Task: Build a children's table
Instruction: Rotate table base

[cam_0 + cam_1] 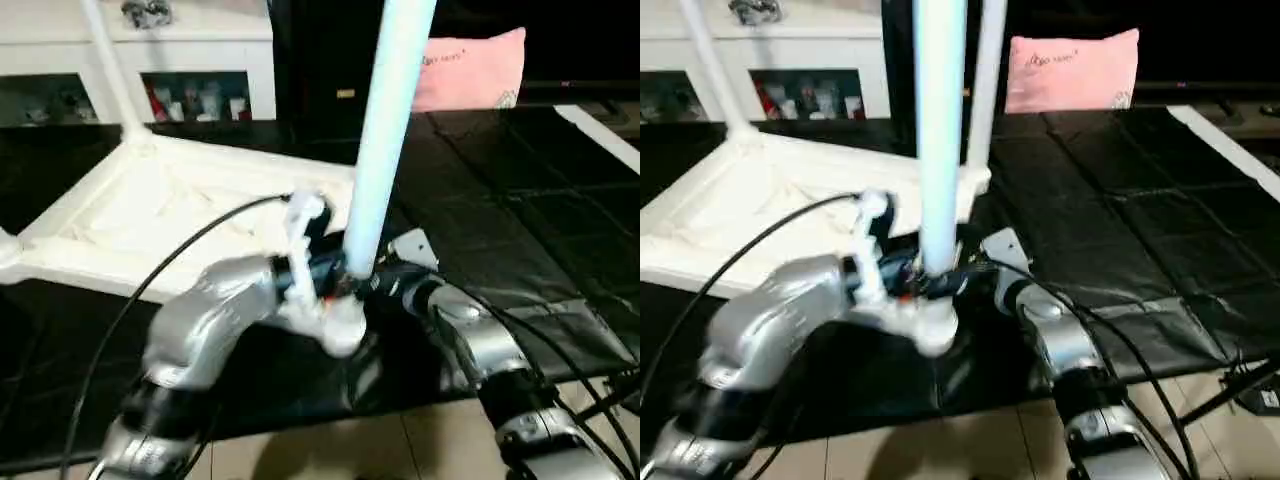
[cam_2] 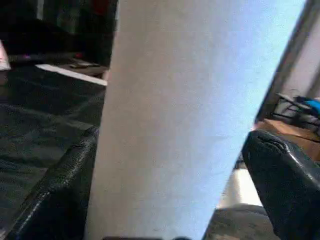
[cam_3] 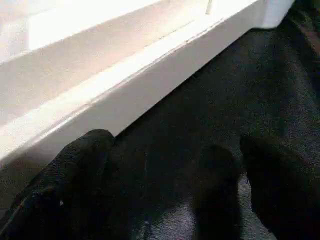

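Note:
The white tabletop (image 1: 170, 215) lies upside down on a black mat, ribbed underside up. One white leg (image 1: 108, 65) stands in its far left corner socket, and another leg (image 1: 986, 90) stands at its right corner. My left gripper (image 1: 343, 275) is shut on the lower end of a third white tube leg (image 1: 388, 120), holding it upright near the tabletop's near right edge. In the left wrist view this leg (image 2: 175, 115) sits between my black fingers (image 2: 55, 195). My right gripper (image 3: 175, 150) is open with nothing between its fingers, low over the mat beside the tabletop's rim (image 3: 125, 85).
A white glass-doored cabinet (image 1: 200, 60) stands behind the tabletop. A pink pillow (image 1: 470, 70) leans at the back right. The black mat (image 1: 520, 220) stretches right, ending at tiled floor (image 1: 330, 450) in front. A black cable (image 1: 180, 250) arcs over my left forearm.

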Controlling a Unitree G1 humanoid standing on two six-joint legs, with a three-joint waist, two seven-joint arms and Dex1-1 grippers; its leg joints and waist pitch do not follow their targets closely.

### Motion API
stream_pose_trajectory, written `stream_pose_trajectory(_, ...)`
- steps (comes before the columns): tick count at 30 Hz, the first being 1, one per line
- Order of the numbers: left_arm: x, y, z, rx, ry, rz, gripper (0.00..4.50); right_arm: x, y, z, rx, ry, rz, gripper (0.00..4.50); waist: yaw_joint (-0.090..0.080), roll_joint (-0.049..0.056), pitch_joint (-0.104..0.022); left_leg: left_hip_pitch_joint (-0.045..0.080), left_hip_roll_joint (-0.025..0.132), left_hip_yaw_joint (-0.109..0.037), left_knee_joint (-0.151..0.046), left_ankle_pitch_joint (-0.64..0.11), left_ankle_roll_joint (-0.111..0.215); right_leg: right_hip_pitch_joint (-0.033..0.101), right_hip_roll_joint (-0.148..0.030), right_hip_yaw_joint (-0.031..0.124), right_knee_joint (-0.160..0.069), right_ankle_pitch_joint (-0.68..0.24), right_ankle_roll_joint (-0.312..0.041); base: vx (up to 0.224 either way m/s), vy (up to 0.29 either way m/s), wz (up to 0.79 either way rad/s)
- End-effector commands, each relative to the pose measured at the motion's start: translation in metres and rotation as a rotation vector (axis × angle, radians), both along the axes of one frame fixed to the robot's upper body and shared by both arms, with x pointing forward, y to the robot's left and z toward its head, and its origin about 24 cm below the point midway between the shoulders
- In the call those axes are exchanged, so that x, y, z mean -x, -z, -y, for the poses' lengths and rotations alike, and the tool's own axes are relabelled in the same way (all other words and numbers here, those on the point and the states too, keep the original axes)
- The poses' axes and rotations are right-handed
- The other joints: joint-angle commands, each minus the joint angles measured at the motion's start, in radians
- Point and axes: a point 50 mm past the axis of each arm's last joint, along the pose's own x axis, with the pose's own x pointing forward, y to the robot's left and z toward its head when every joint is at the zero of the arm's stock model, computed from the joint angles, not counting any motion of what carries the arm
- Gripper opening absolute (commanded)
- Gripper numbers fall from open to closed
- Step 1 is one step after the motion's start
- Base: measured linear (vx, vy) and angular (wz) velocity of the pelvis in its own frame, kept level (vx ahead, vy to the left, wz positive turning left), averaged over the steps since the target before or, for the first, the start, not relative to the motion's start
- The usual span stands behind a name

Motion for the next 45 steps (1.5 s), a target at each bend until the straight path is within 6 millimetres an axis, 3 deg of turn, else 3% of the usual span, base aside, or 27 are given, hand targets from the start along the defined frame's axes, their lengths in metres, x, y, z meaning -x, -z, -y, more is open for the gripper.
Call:
stream_pose_trajectory(1,-0.003,-0.007,0.008,0.007,-0.003,0.046,4.46,-0.004,-0.008,-0.012,-0.056,-0.036,0.033,4.5,0.01,0.009,-0.057,-0.009,0.022,-0.007,-0.066,-0.205,0.018,0.059,-0.069,0.062,-0.076,-0.348,-0.1,0.0,0.0,0.0)
stream_pose_trajectory(7,-0.007,-0.012,-0.001,-0.016,0.034,0.087,4.46,-0.009,-0.01,0.008,-0.056,0.048,0.048,4.5,0.013,0.011,-0.062,-0.011,0.023,-0.006,-0.065,-0.156,0.027,0.06,-0.068,0.066,-0.061,-0.26,-0.131,0.0,0.0,0.0)
stream_pose_trajectory(11,-0.004,0.001,-0.027,-0.139,0.145,0.072,4.46,-0.007,-0.018,0.025,-0.053,0.025,0.084,4.5,0.013,0.016,-0.065,-0.013,0.023,-0.005,-0.063,-0.127,0.04,0.06,-0.066,0.069,-0.05,-0.195,-0.157,0.0,0.0,0.0)
stream_pose_trajectory(17,-0.009,0.011,-0.053,-0.273,0.179,0.062,4.46,-0.003,-0.027,0.036,-0.056,-0.035,0.127,4.5,0.026,0.023,-0.061,-0.01,0.02,-0.002,-0.063,-0.132,0.043,0.058,-0.066,0.071,-0.053,-0.241,-0.148,0.0,0.0,0.0)
stream_pose_trajectory(19,-0.016,0.019,-0.075,-0.417,0.179,0.072,4.46,0.003,-0.034,0.047,-0.037,-0.106,0.139,4.5,0.029,0.023,-0.06,-0.009,0.021,-0.003,-0.064,-0.143,0.04,0.058,-0.065,0.073,-0.054,-0.253,-0.137,0.0,0.0,0.0)
stream_pose_trajectory(22,-0.02,0.022,-0.082,-0.479,0.177,0.077,4.46,0.007,-0.036,0.051,-0.026,-0.151,0.13,4.5,0.031,0.022,-0.059,-0.007,0.021,-0.003,-0.065,-0.146,0.044,0.057,-0.065,0.075,-0.055,-0.265,-0.126,0.0,0.0,0.0)
stream_pose_trajectory(25,-0.029,0.029,-0.095,-0.633,0.192,0.106,4.11,0.025,-0.044,0.063,0.003,-0.324,0.077,4.5,0.042,0.02,-0.059,-0.009,0.021,-0.003,-0.064,-0.144,0.052,0.06,-0.066,0.076,-0.058,-0.283,-0.117,0.0,0.0,0.0)
stream_pose_trajectory(26,-0.031,0.03,-0.096,-0.679,0.206,0.122,4.07,0.033,-0.048,0.066,0.006,-0.388,0.058,4.5,0.052,0.022,-0.059,-0.006,0.021,-0.002,-0.062,-0.144,0.061,0.058,-0.065,0.077,-0.06,-0.282,-0.109,0.0,0.0,0.0)
stream_pose_trajectory(27,-0.031,0.03,-0.096,-0.679,0.206,0.122,3.96,0.033,-0.048,0.066,0.006,-0.388,0.058,4.5,0.056,0.018,-0.06,-0.01,0.022,-0.002,-0.062,-0.143,0.061,0.059,-0.067,0.077,-0.06,-0.289,-0.103,0.0,0.0,0.0)
stream_pose_trajectory(30,-0.034,0.033,-0.097,-0.736,0.231,0.139,3.69,0.044,-0.054,0.069,0.008,-0.478,0.034,4.5,0.059,0.019,-0.059,-0.012,0.021,-0.002,-0.063,-0.148,0.054,0.058,-0.068,0.074,-0.065,-0.322,-0.104,0.0,0.0,0.0)
stream_pose_trajectory(35,-0.041,0.044,-0.09,-0.854,0.298,0.197,3.22,0.063,-0.065,0.075,0.006,-0.604,-0.019,4.5,0.074,0.016,-0.059,-0.01,0.019,-0.002,-0.062,-0.153,0.063,0.057,-0.066,0.073,-0.077,-0.366,-0.063,0.0,0.0,0.0)
stream_pose_trajectory(39,-0.044,0.047,-0.082,-0.883,0.347,0.223,2.8,0.078,-0.066,0.076,-0.012,-0.692,-0.099,4.5,0.087,0.014,-0.061,-0.011,0.018,-0.002,-0.058,-0.145,0.067,0.058,-0.066,0.071,-0.078,-0.365,-0.058,0.0,0.0,0.0)
stream_pose_trajectory(42,-0.045,0.047,-0.08,-0.892,0.362,0.241,2.51,0.08,-0.066,0.076,-0.011,-0.701,-0.117,4.5,0.092,0.016,-0.064,-0.014,0.021,-0.004,-0.059,-0.132,0.062,0.057,-0.07,0.07,-0.072,-0.34,-0.07,0.0,0.0,0.0)
stream_pose_trajectory(45,-0.048,0.049,-0.076,-0.904,0.374,0.265,2.34,0.082,-0.067,0.077,-0.011,-0.708,-0.124,4.5,0.096,0.014,-0.061,-0.014,0.017,-0.003,-0.058,-0.138,0.062,0.056,-0.068,0.068,-0.079,-0.366,-0.058,0.0,0.0,0.0)
